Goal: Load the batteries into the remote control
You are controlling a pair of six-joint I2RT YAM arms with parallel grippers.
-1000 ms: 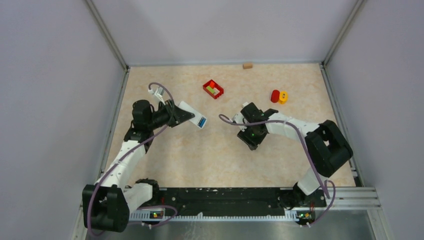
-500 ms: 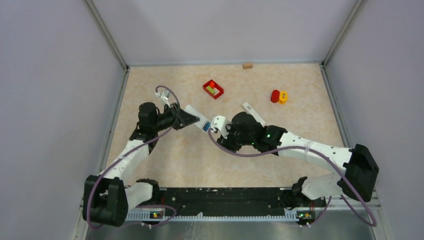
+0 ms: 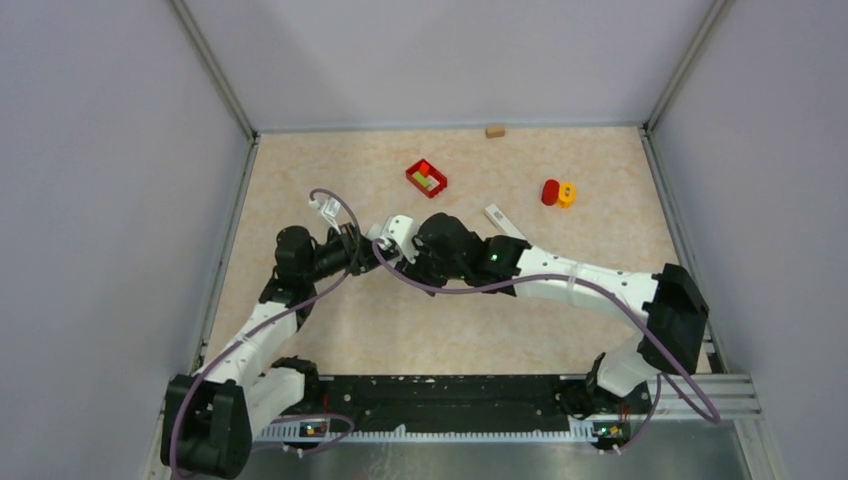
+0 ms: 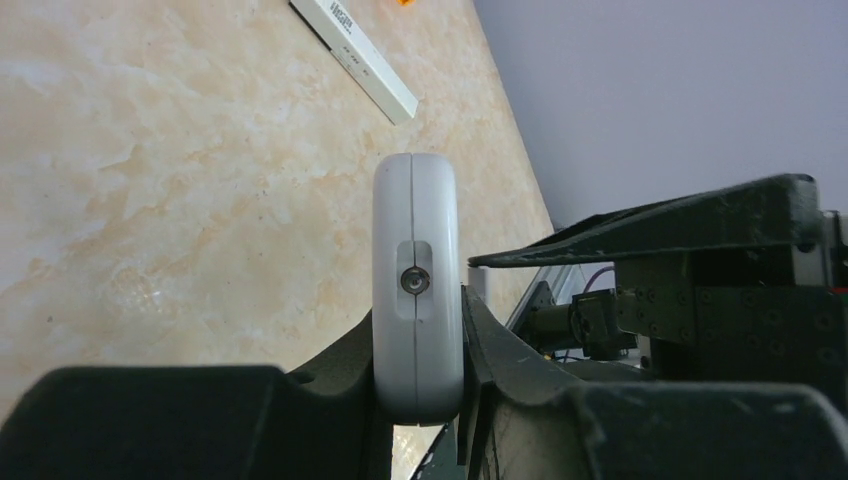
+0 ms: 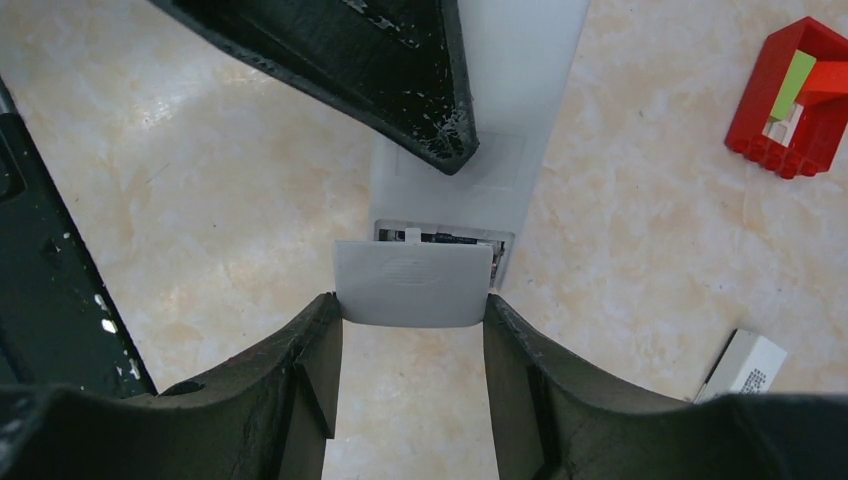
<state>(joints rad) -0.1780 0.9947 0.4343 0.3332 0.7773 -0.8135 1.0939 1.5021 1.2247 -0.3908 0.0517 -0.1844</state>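
Left arm, right arm angled inward, jaws close together, seemingly clamped

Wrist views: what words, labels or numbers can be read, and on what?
Nothing reads clearly.
On the white bar, left wrist view: dark print, too blurred.
On the white piece, right wrist view: tiny dark print, too small.
On the grey cover: faint raised mark, illegible.

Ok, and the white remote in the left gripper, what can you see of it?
The remote is a slim white plastic bar with rounded edges and a side seam, clamped in the left gripper. One end has a small round emitter in a recess. At the other end the battery compartment shows as a dark slit, partly hidden by the pale grey battery cover pinched in the right gripper.
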